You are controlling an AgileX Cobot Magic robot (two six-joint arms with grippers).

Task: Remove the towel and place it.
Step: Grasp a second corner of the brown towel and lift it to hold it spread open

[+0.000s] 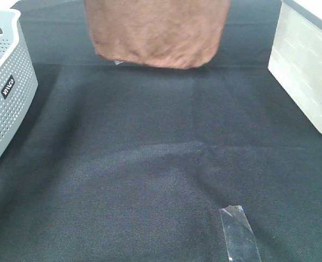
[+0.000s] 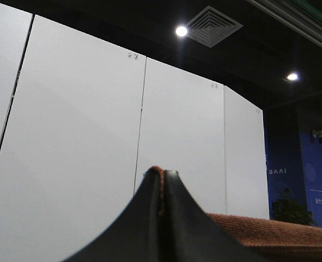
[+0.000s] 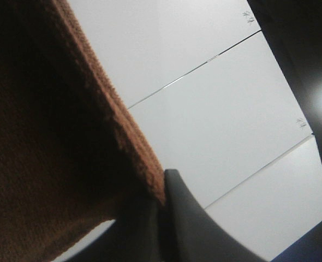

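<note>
The brown towel (image 1: 156,30) hangs at the top middle of the exterior high view, its lower edge above the far part of the black table (image 1: 150,164). A small white tag (image 1: 118,62) shows at its lower left corner. Neither gripper shows in that view. In the left wrist view my left gripper (image 2: 162,174) is shut on the towel's edge (image 2: 275,232), a thin strip of cloth between the fingers. In the right wrist view my right gripper (image 3: 161,185) is shut on the towel (image 3: 41,136), which fills that view's left side.
A grey perforated basket (image 1: 5,93) stands at the left edge of the table. A white ribbed bin (image 1: 308,65) stands at the right edge. A strip of clear tape (image 1: 238,232) lies near the front. Both wrist cameras point up at white wall panels and ceiling lights.
</note>
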